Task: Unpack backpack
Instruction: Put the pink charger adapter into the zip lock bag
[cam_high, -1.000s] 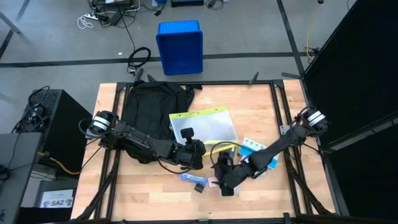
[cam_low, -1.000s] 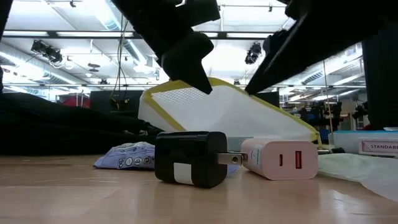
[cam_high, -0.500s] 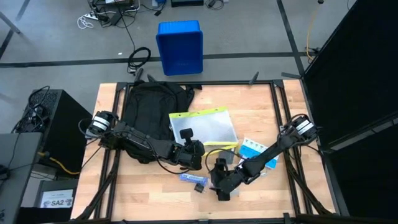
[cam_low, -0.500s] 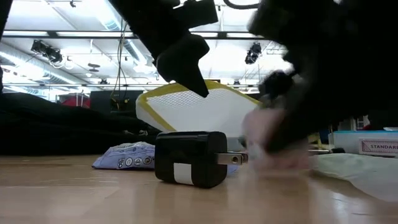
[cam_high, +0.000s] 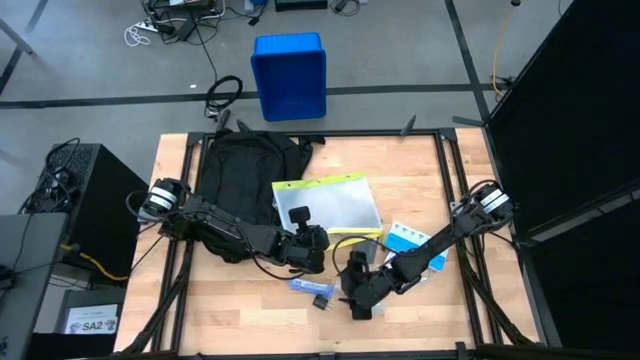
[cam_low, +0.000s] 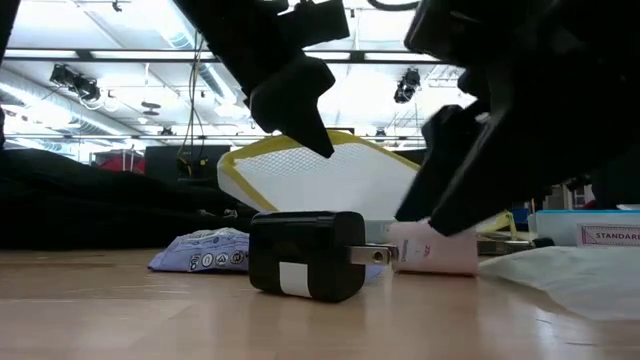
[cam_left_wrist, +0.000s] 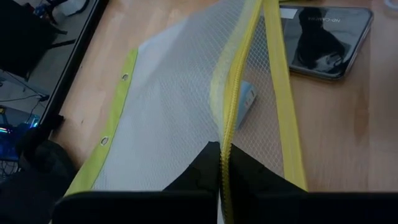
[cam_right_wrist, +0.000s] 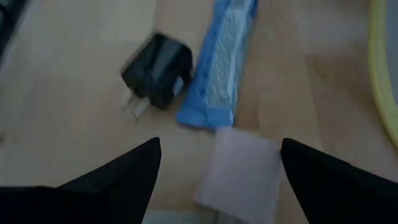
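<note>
Straddling the pink charger (cam_right_wrist: 239, 168), your right hand (cam_high: 358, 297) gapes wide and holds nothing; left hand (cam_high: 312, 243) pinches the mesh pouch (cam_high: 330, 203). Backpack (cam_high: 235, 172) lies at ten o'clock, nearer your left arm.

backpack (cam_high: 240, 170) | black, slumped flat | table's far-left area
</note>
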